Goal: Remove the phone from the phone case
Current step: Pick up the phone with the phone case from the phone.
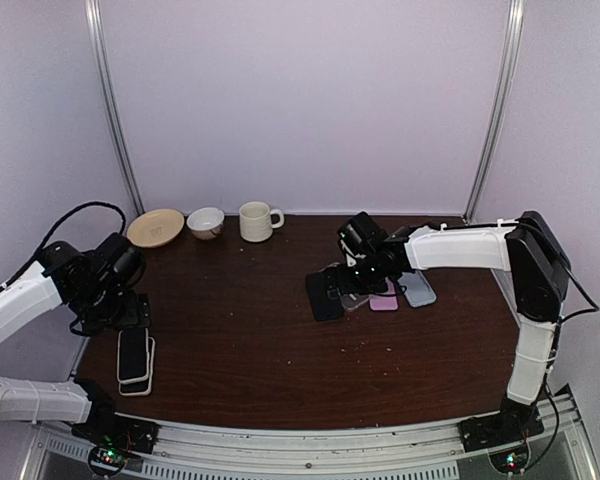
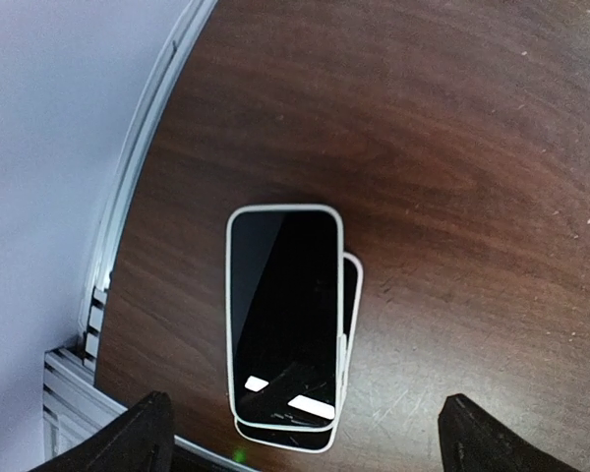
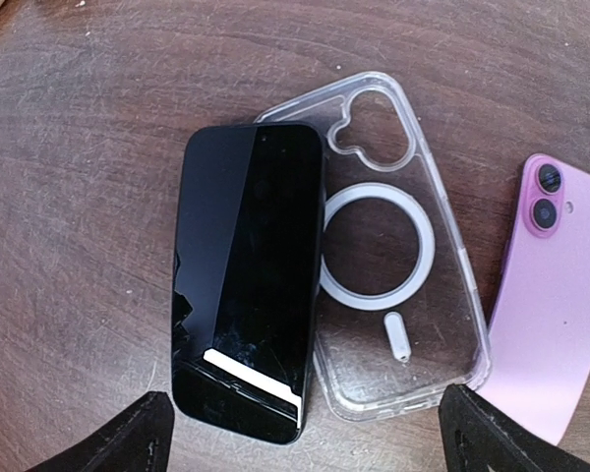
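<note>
A bare black phone (image 3: 246, 285) lies screen up on the dark table, its right edge resting over the left side of an empty clear phone case (image 3: 398, 265) with a white ring. My right gripper (image 3: 310, 438) hovers open above both, touching neither; from above it (image 1: 342, 283) sits over that phone (image 1: 323, 296). At the table's left edge two phones in white cases (image 2: 283, 315) lie stacked, the lower one (image 2: 352, 295) peeking out to the right. My left gripper (image 2: 310, 438) is open above this stack (image 1: 135, 360), holding nothing.
A pink phone (image 3: 560, 305) lies face down right of the clear case, a grey-blue one (image 1: 417, 288) beyond it. A tan plate (image 1: 156, 227), a white bowl (image 1: 205, 222) and a mug (image 1: 257, 221) line the back. The table's left rail (image 2: 98, 324) runs beside the stack.
</note>
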